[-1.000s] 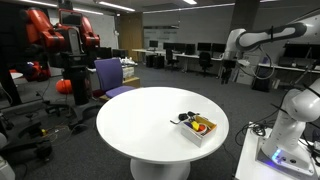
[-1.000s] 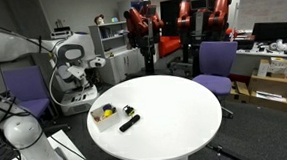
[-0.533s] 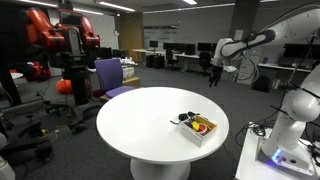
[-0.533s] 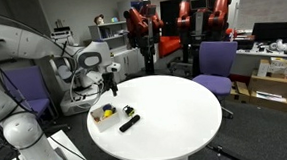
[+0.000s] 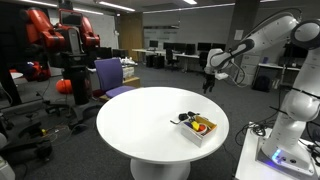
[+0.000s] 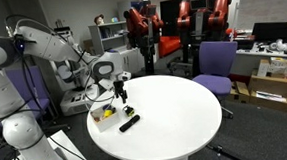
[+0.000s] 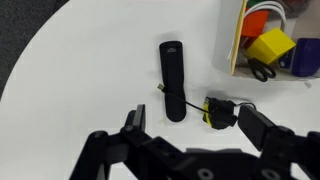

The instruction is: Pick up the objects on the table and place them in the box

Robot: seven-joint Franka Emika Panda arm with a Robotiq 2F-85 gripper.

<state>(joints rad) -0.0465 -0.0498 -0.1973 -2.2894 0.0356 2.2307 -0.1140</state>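
In an exterior view I see the round white counter (image 5: 150, 125) with the box (image 5: 201, 130) near its edge on the robot's side, colourful bits inside. The dark objects (image 5: 182, 118) lie just beside the box on the counter. My end effector (image 5: 209, 84) hangs well above the counter, close to the box; I can't tell the jaw gap here. A purple chair (image 5: 110, 75) stands behind the counter, and a red and black robot (image 5: 60, 45) beyond it.

In an exterior view from across the room, the end effector (image 6: 122, 92) hovers over the counter (image 6: 176, 113) near the box (image 6: 105, 115). A black stick-shaped object (image 6: 130, 122) lies on the counter just beside the box. Nothing sits between the end effector and the objects. Another purple chair (image 6: 218, 63) stands at the far side.

In the wrist view, the end effector (image 7: 190, 125) comes in from the bottom with its jaws spread apart, holding nothing. The black stick-shaped object (image 7: 172, 78) lies on the counter (image 7: 90, 70) above the left finger. A small black and yellow item (image 7: 219, 110) with a thin wire lies right next to it, near the right finger. The box (image 7: 236, 45) is at top right, holding a yellow block (image 7: 270, 45), scissors (image 7: 263, 70) and a red piece (image 7: 262, 13).
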